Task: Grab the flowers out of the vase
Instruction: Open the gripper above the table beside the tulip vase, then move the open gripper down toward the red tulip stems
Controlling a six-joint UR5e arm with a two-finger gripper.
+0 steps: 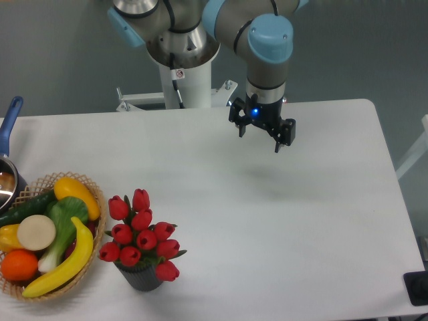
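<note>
The white table (281, 221) bears the vase (142, 277), a woven basket (87, 271) and a pot (7, 184).

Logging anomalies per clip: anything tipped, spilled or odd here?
Nothing stands out. The flowers sit in the upright vase, the basket holds its produce, and the gripper hangs open and empty above the table.

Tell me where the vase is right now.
The vase stands near the table's front edge, lower left in the camera view, just right of the basket, with the flowers in it, far from the pincer.
</note>
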